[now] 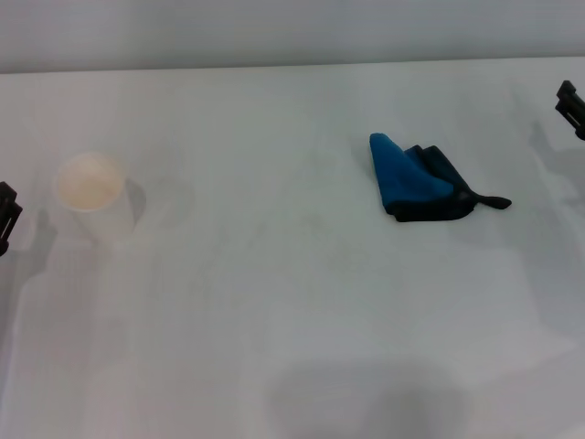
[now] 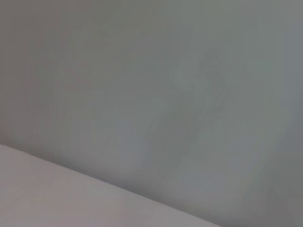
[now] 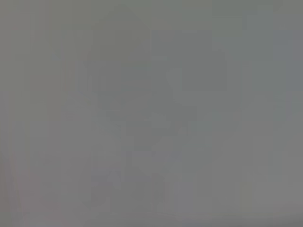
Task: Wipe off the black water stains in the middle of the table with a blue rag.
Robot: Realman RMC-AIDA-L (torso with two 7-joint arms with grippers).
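The blue rag lies folded in a wedge on the white table, right of centre, with dark underlayers and a thin dark tail pointing right. No black stain shows anywhere on the table. My left gripper is at the far left edge of the head view, left of a paper cup. My right gripper is at the far right edge, well right of the rag. Both are only partly in view. The wrist views show plain grey surfaces only.
A white paper cup stands upright at the left of the table. The table's far edge meets a grey wall at the back.
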